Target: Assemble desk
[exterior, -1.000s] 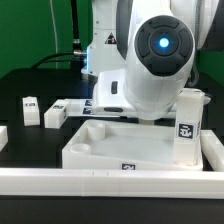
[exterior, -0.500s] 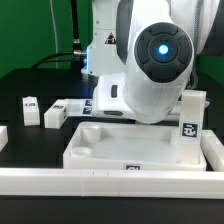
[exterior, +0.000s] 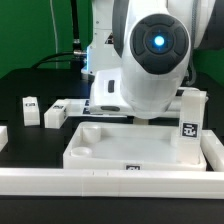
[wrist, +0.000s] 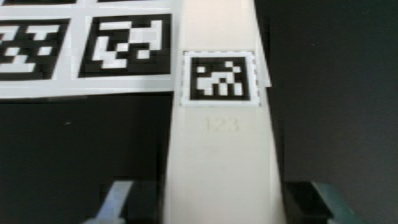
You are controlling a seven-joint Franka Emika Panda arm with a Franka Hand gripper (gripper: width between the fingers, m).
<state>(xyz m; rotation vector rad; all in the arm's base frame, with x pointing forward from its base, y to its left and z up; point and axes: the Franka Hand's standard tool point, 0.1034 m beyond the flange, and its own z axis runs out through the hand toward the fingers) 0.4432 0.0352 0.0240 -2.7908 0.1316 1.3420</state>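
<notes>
The white tray-like desk tabletop [exterior: 100, 145] lies in the middle of the exterior view. One white leg [exterior: 188, 127] with a tag stands upright at its right corner. Two more tagged legs [exterior: 31, 108] [exterior: 54, 117] sit on the black table at the exterior view's left. In the wrist view another white leg [wrist: 221, 120] with a square tag lies lengthwise on the black table. My gripper [wrist: 222, 205] straddles it, closed, with the leg held between the fingers [wrist: 118, 200]. In the exterior view the arm's body hides the gripper.
The marker board [wrist: 80, 45] [exterior: 72, 105] lies right beside the leg in the wrist view and shows behind the arm in the exterior view. Long white border rails run along the front [exterior: 110, 182] and the exterior view's right [exterior: 215, 150].
The arm's body has shifted slightly up and toward the exterior view's left. The tabletop and its upright leg have shifted slightly toward the exterior view's right.
</notes>
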